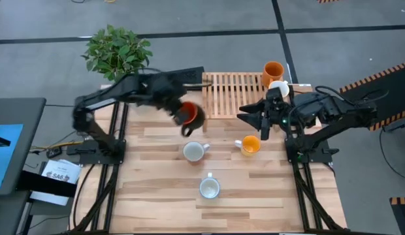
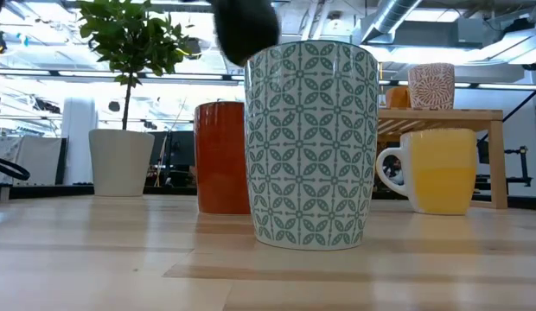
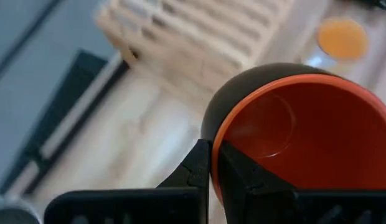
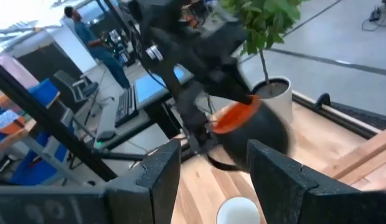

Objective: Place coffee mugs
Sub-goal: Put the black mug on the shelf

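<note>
My left gripper [image 1: 183, 112] holds a mug [image 1: 189, 116], red inside and dark outside, in the air over the table's middle, near the slatted wooden rack [image 1: 234, 94]. My right gripper [image 1: 258, 123] hovers open to its right, above the yellow-orange mug [image 1: 250, 145], touching nothing. A mug with a pale inside [image 1: 194, 151] and a patterned light-blue mug [image 1: 210, 188] stand on their bases on the table. A brown-orange mug [image 1: 273, 70] and a white mug [image 1: 279, 87] sit at the rack's right end. My left gripper pinches the red mug's rim [image 3: 215, 138], one finger [image 3: 240, 177] inside the cup and the other [image 3: 196, 168] on the dark outer wall. The mug [image 4: 252, 127] is lifted clear of the table and tilted, hanging below the fingers.
A potted plant [image 1: 116, 51] stands at the table's far left corner. The patterned mug [image 2: 311, 142] fills the low view's middle, with an orange-red mug [image 2: 220, 155] and the yellow mug [image 2: 437, 168] behind it. Bare wood [image 1: 268, 196] lies along the near edge.
</note>
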{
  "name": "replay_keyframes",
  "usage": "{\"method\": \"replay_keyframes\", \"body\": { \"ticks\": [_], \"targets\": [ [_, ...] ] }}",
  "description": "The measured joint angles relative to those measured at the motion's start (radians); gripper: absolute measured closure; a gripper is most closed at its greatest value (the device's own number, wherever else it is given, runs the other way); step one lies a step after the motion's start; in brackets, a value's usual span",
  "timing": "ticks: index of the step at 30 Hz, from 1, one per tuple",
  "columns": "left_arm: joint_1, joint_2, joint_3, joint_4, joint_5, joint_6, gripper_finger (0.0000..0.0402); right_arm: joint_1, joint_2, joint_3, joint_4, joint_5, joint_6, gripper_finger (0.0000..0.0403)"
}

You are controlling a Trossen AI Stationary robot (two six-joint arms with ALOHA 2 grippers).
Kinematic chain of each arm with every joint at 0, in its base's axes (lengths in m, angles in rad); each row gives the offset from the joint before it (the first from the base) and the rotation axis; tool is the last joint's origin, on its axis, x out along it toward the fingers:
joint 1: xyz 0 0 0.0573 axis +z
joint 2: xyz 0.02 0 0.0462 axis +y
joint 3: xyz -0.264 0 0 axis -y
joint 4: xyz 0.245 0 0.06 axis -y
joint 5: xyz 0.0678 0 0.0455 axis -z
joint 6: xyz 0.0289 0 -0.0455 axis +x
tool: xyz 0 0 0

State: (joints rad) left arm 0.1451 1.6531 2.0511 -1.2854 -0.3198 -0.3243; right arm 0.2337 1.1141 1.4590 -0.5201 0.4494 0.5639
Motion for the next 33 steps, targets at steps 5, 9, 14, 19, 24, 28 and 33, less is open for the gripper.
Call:
{"method": "replay_keyframes", "body": {
  "ticks": [5, 9, 14, 19, 24, 28, 33],
  "targets": [
    [0.043, 0.156, 0.18, 0.085, -0.022, 0.096, 0.0401, 0.0, 0.0, 0.0, 0.027, 0.031, 0.0, 0.0194],
    [0.071, 0.264, 0.265, 0.068, -0.015, 0.143, 0.0401, 0.0, 0.0, 0.0, 0.046, 0.031, -0.013, 0.0194],
    [0.109, 0.343, 0.292, 0.071, -0.015, 0.153, 0.0401, 0.0, 0.0, 0.0, 0.059, 0.031, -0.015, 0.0194],
    [0.135, 0.391, 0.294, 0.095, -0.004, 0.154, 0.0401, 0.0, 0.0, 0.0, 0.064, 0.031, -0.015, 0.0194],
    [0.143, 0.393, 0.274, 0.128, 0.009, 0.159, 0.0395, 0.0, 0.0, 0.0, 0.065, 0.031, -0.015, 0.0194],
    [0.141, 0.395, 0.271, 0.165, -0.005, 0.163, 0.0379, 0.0, 0.0, 0.0, 0.065, 0.031, -0.015, 0.0194],
    [0.141, 0.396, 0.269, 0.207, 0.005, 0.192, 0.0362, 0.0, 0.0, 0.0, 0.065, 0.031, -0.015, 0.0194]
  ]
}}
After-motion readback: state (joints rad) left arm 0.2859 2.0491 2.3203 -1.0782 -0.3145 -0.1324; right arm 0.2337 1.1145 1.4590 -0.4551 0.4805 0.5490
